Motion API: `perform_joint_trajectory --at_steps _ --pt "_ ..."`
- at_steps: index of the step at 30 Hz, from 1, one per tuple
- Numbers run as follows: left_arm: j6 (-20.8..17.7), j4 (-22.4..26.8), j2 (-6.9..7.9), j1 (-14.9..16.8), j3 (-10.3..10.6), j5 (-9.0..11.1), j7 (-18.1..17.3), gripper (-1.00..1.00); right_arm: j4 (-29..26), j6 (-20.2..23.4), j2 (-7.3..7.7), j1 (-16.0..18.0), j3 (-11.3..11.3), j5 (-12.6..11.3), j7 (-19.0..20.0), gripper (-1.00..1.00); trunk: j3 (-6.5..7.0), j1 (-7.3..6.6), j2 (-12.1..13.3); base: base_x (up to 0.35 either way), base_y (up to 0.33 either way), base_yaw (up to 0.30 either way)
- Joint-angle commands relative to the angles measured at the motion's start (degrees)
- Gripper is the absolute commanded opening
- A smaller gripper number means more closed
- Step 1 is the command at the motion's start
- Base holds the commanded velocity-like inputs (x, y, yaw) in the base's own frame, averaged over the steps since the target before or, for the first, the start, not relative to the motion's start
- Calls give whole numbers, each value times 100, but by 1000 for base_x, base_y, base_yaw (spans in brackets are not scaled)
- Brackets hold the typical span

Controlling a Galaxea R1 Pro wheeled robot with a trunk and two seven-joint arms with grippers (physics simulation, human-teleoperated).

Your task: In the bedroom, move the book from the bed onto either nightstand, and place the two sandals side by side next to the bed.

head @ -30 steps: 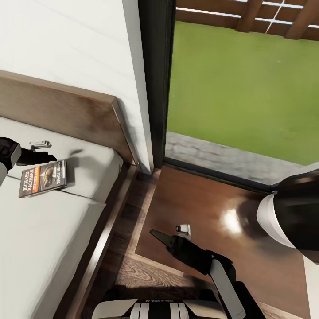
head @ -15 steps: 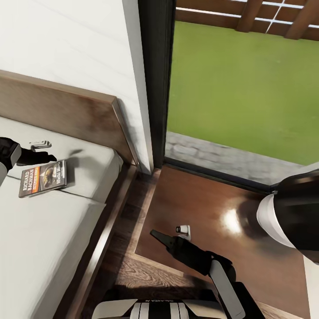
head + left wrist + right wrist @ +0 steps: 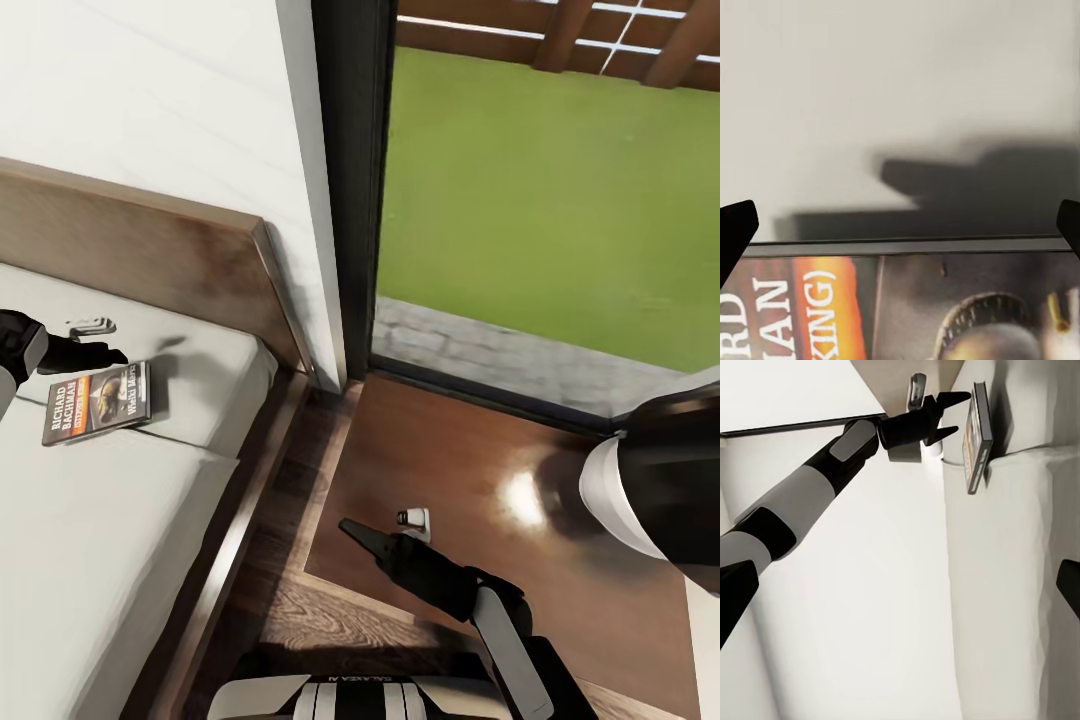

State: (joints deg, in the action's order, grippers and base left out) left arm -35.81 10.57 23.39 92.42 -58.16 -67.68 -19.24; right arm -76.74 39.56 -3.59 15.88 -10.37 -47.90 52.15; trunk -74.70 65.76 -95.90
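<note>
a: book [image 3: 98, 402] lies flat on the bed's [image 3: 120, 560] grey mattress near the headboard [image 3: 150, 250], orange band and white lettering up. left tool [image 3: 100, 352] hovers just beside its far edge, spread wide and empty.

b: and the white gadget [image 3: 92, 325]?

a: just beyond the left tool. a sloppy approach could nudge it, or shove the thin paperback along the mattress instead of pinching it.

b: where would it go?

a: nightstand [image 3: 560, 560], glossy top beside the bed. a small white object [image 3: 412, 518] sits near its front corner; the right tool [image 3: 352, 528] hangs just beside it, and i cannot tell how far open it is. a careless drop could knock that object.
</note>
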Motion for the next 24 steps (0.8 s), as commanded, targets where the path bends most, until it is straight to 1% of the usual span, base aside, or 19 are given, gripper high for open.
perform_joint_trajectory --at_steps 1,24 --pt "-14 11 -1 4 -37 -60 -45 100 1 37 -1 2 0 -33 -3 100 -5 0 -1 0 0 0" --pt "-14 15 1 4 -35 -59 -45 100 1 47 -1 2 0 -28 -7 100 -101 0 -1 0 0 0"
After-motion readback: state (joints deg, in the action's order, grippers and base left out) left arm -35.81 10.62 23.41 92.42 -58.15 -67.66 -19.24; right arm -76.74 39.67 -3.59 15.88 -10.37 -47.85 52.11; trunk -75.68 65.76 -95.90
